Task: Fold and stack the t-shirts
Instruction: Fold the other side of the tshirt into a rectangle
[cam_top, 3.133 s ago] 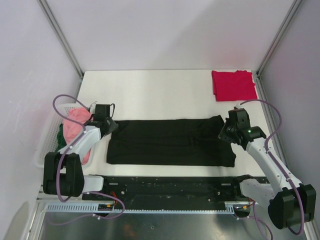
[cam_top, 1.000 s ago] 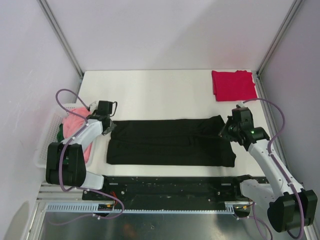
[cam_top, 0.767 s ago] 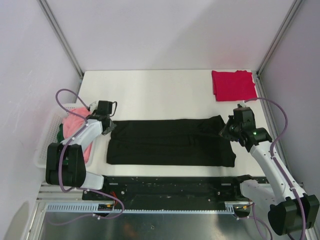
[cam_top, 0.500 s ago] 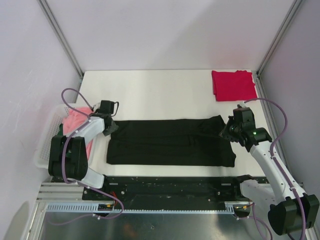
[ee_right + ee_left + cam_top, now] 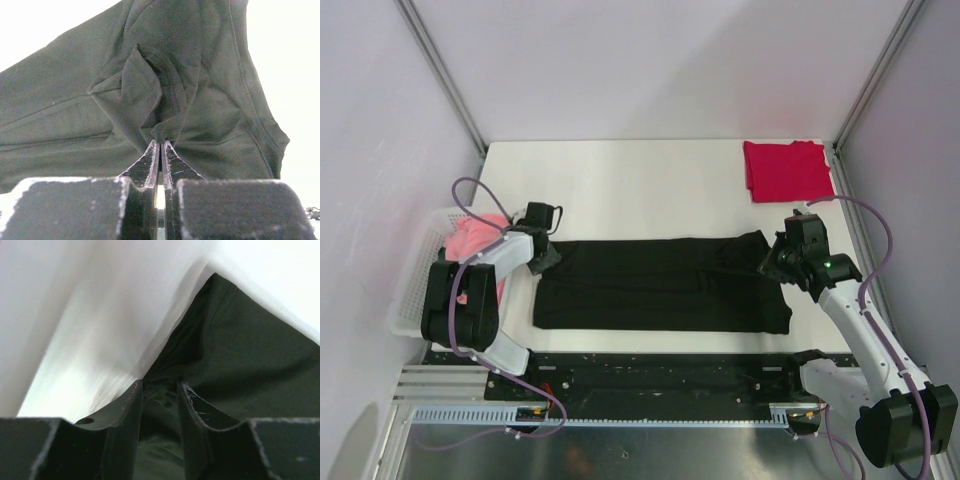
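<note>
A black t-shirt (image 5: 660,285), folded into a long band, lies flat across the near part of the white table (image 5: 640,190). My left gripper (image 5: 542,258) sits at the shirt's far left corner. In the left wrist view it (image 5: 160,390) is open, and loose black cloth (image 5: 250,350) lies between its fingers (image 5: 127,415). My right gripper (image 5: 772,262) is over the shirt's right part, in from the corners. In the right wrist view it (image 5: 161,142) is shut on a raised pinch of the black cloth (image 5: 60,110). A crimson t-shirt (image 5: 787,170) lies folded at the back right.
A white lattice basket (image 5: 415,300) holding a pink garment (image 5: 470,235) stands off the table's left edge, beside my left arm. Metal frame posts (image 5: 445,75) and pale walls close in the sides and back. A black rail (image 5: 660,370) runs along the near edge.
My left gripper has opened a little more at the black shirt's left corner, and the left arm has shifted slightly right. The right gripper stays shut on its pinch of cloth.
</note>
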Available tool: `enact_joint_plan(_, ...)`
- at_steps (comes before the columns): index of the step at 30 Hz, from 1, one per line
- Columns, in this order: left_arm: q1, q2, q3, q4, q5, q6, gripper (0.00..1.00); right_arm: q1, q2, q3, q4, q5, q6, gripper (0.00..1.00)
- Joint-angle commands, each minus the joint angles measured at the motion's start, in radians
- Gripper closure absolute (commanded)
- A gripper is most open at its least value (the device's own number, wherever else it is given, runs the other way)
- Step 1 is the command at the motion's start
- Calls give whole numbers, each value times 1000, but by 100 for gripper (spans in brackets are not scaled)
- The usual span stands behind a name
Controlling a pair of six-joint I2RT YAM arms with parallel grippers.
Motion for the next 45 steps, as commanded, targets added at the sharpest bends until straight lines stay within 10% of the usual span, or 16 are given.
enact_joint_plan(1,5,16,9,6,-17,-12,62,6,3,7,21,9,-3,96)
enact_joint_plan(13,8,-11,35,-7,-70,10,99,4,-11,9,26,4,-9,96)
enact_joint_plan(45,19,-44,81,-93,-61,66,100,67,-202,24,-192,-55,99,96)
